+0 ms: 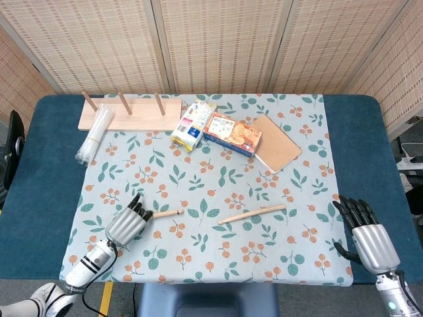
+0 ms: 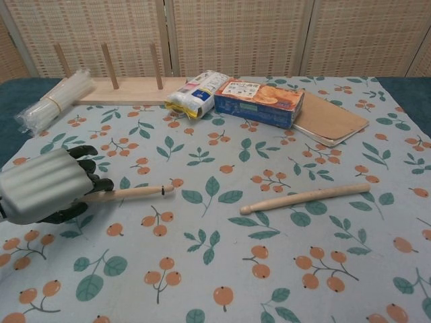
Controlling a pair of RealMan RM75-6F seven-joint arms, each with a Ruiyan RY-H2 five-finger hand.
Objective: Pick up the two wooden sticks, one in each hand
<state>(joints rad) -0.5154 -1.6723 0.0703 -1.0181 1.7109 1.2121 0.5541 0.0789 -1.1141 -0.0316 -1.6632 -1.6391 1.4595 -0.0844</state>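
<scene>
My left hand [image 1: 127, 222] [image 2: 46, 186] grips one wooden stick [image 1: 168, 212] [image 2: 135, 193] at the front left of the cloth; the stick pokes out to the right, low over the table. The second wooden stick [image 1: 252, 213] [image 2: 308, 198] lies flat near the middle front, right of centre. My right hand [image 1: 367, 238] hovers off the cloth's front right corner with its fingers spread and nothing in it, well apart from that stick. The chest view does not show the right hand.
At the back stand a wooden peg rack [image 1: 129, 116], a bag of clear straws [image 1: 94, 135], a white snack packet [image 1: 193, 125], an orange biscuit box [image 1: 232, 134] and a brown notebook [image 1: 277, 143]. The floral cloth [image 1: 218, 185] covers a blue table.
</scene>
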